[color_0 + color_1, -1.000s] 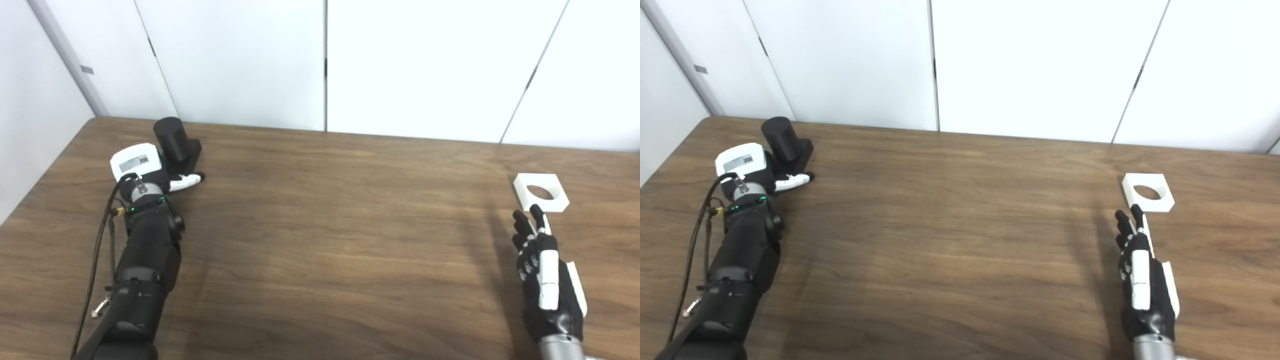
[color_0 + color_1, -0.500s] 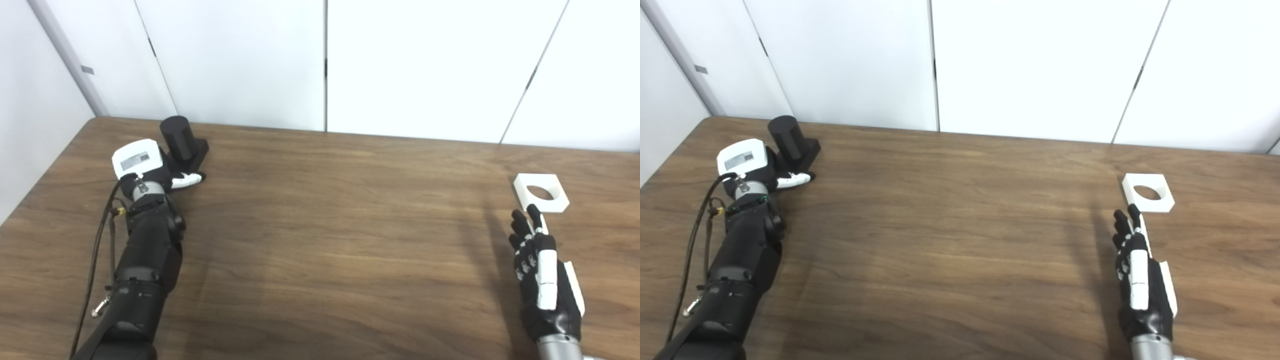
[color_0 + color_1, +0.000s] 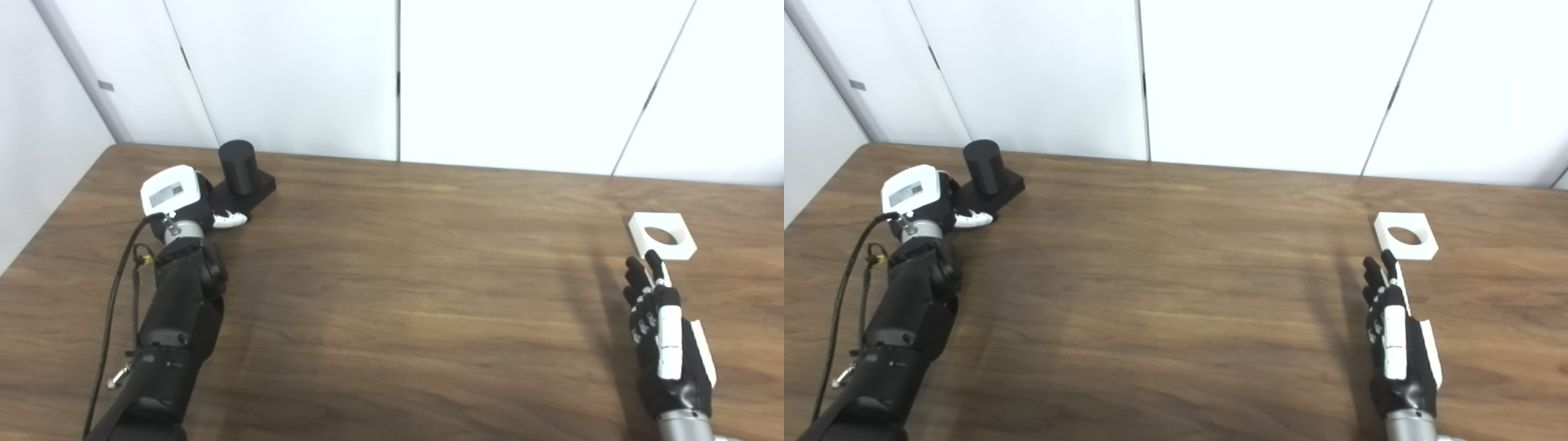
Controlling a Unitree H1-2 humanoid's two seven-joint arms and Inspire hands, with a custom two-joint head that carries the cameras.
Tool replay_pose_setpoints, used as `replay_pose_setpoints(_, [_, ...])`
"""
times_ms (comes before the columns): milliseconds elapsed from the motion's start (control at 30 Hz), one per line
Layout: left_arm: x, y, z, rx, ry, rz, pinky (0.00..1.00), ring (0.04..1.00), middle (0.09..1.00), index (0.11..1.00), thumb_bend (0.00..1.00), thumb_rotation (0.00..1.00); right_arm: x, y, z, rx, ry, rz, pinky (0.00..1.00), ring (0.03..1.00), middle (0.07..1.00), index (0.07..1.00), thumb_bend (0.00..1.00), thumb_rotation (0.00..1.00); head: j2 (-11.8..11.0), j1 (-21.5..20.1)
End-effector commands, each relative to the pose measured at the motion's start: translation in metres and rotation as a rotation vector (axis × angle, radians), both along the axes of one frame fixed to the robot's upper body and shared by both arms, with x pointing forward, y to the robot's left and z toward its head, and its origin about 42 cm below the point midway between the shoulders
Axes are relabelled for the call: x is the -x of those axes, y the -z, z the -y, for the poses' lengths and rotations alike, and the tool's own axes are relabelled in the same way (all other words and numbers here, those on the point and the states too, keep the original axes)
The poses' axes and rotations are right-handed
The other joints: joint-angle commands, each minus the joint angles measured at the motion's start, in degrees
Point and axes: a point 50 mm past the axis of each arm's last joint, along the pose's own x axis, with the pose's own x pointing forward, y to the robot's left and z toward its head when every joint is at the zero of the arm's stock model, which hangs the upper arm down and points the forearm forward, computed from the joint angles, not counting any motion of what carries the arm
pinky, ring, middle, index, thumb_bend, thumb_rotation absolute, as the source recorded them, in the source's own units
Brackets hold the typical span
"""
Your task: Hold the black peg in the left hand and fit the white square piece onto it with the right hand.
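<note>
Right robot hand (image 3: 664,343), fingers spread and empty; white piece (image 3: 661,235) lies flat at its 12 o'clock, just beyond the fingertips.

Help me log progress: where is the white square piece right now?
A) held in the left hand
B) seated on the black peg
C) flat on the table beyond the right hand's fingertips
C: the white square piece lies flat on the table, just past the open right hand.

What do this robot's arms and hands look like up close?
Both arms are black and bulky. The left hand has a white back plate with a grey label, a white thumb with a black tip, a silver wrist, a small green light, and black cables along the forearm. The right hand is black with white finger panels and a silver wrist.
</note>
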Motion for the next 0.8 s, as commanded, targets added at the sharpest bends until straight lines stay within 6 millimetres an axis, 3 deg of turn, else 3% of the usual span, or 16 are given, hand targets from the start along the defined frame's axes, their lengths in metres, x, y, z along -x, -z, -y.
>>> replay_pose_setpoints(0, [0.002, -0.004, -0.012, -0.007, -0.014, 0.014, 0.62, 0.759, 0.771, 0.613, 0.61, 0.08, 0.034, 0.011, 0.010, 0.038, 0.005, -0.043, 1.00, 0.982, 0.950, 1.000, 0.55, 1.00, 0.1, 0.1])
replay_pose_setpoints(133, [0.005, -0.001, -0.013, 0.085, -0.005, 0.027, 0.63, 0.785, 0.805, 0.624, 0.57, 0.01, 0.034, 0.011, 0.010, 0.041, 0.006, -0.046, 1.00, 0.987, 0.954, 1.000, 0.55, 1.00, 0.1, -0.1])
replay_pose_setpoints(233, [0.007, -0.001, -0.014, 0.152, 0.036, 0.047, 0.57, 0.709, 0.726, 0.594, 0.53, 0.00, 0.034, 0.011, 0.009, 0.032, 0.006, -0.048, 1.00, 0.983, 0.953, 1.000, 0.53, 1.00, 0.2, -0.2])
replay_pose_setpoints(300, [0.010, -0.002, -0.012, 0.203, 0.077, 0.059, 0.56, 0.701, 0.729, 0.515, 0.50, 0.04, 0.034, 0.011, 0.009, 0.022, 0.004, -0.048, 1.00, 0.985, 0.952, 1.000, 0.53, 1.00, 0.3, -0.3])
replay_pose_setpoints(767, [0.062, -0.009, 0.024, 0.434, 0.463, -0.019, 0.71, 0.821, 0.801, 0.490, 0.49, 0.06, 0.034, 0.009, 0.003, 0.019, 0.009, -0.054, 1.00, 0.979, 0.943, 1.000, 0.57, 1.00, 1.1, -1.2])
